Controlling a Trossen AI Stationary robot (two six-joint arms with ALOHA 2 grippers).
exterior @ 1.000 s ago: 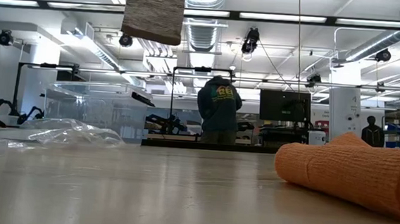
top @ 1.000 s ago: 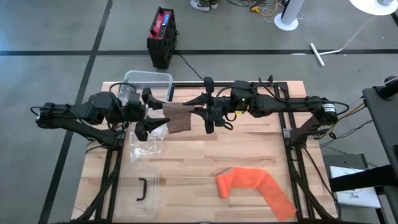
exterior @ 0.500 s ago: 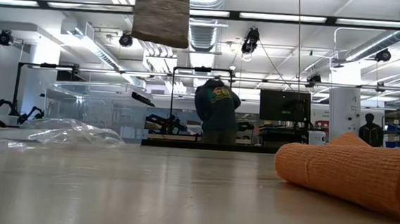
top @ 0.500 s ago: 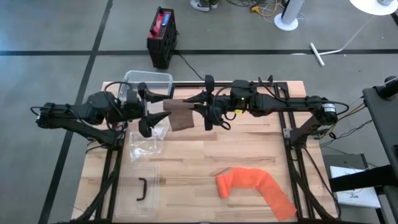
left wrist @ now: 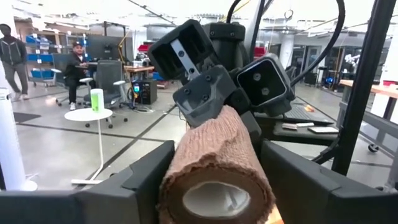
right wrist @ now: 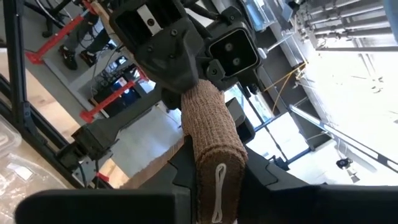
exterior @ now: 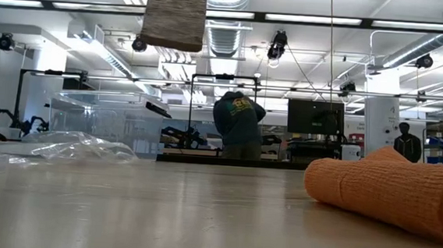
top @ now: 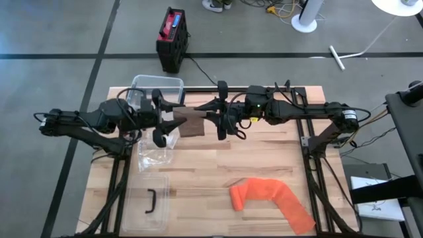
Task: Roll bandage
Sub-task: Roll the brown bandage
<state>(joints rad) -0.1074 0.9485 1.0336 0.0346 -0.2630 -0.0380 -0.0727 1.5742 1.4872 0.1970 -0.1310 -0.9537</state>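
A brown bandage (top: 190,123) is held in the air between my two grippers, above the far half of the table. Its rolled end (left wrist: 214,199) faces my left gripper (top: 166,119), whose fingers are closing on either side of it. The other end lies in my right gripper (top: 218,120), which is shut on it. A flap of the bandage (exterior: 174,15) hangs down at the top of the low view, clear of the table. An orange bandage (top: 271,198) lies on the table near the right front. My left gripper has the roll's open end (left wrist: 180,168) between its two fingers (left wrist: 134,186), one on each side of the roll. It comes level from the table's left, along the roll's axis. The roll is clear of the table. My right gripper pinches the bandage's other end (right wrist: 214,155), the one with a white clip, between its two fingers. It comes level from the table's right. The strip runs straight from it to the left gripper, lifted clear.
A clear plastic box (top: 158,87) stands at the far left. A crumpled clear bag (top: 155,155) and a clear lid with a black handle (top: 149,201) lie nearer the front. People stand in the room beyond the table.
My left gripper has moved toward the table's right, closer to my right gripper, and has rolled a little at the wrist. The roll's end now lies between its fingers. The bandage stays lifted, and its hanging flap has shifted slightly.
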